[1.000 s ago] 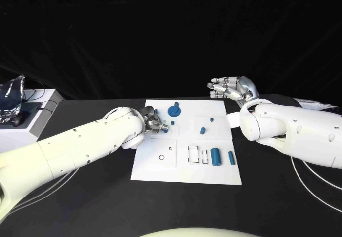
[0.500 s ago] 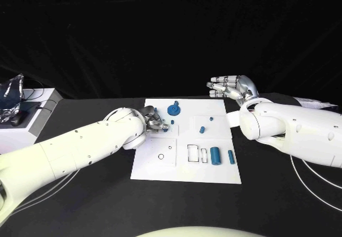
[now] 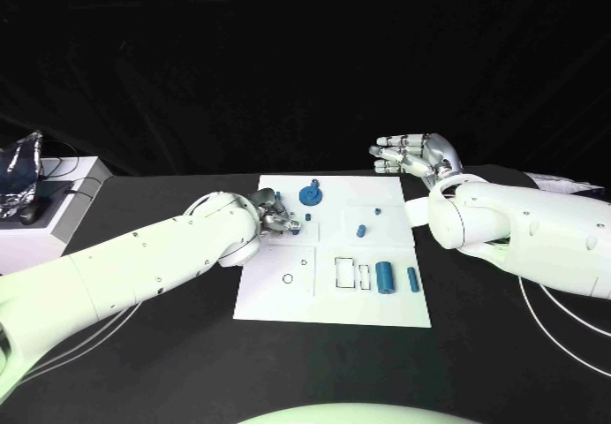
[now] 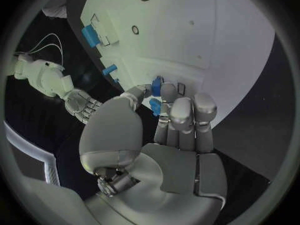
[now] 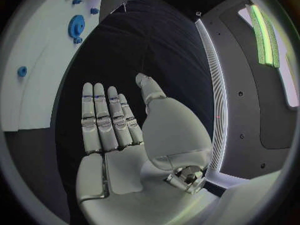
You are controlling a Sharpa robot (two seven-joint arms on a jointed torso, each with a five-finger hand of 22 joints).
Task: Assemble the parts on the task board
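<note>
While the left hand (image 3: 278, 219) stays pinching a small blue piece (image 4: 154, 104) over the board (image 3: 334, 300), nothing has shifted; the right hand (image 3: 414, 156) idles wide beyond it.

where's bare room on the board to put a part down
Free: the task board's near strip below the two lying cylinders, and its far right corner beyond the small peg. Crowded: the far left edge, where the left robot hand sits beside the gear.
</note>
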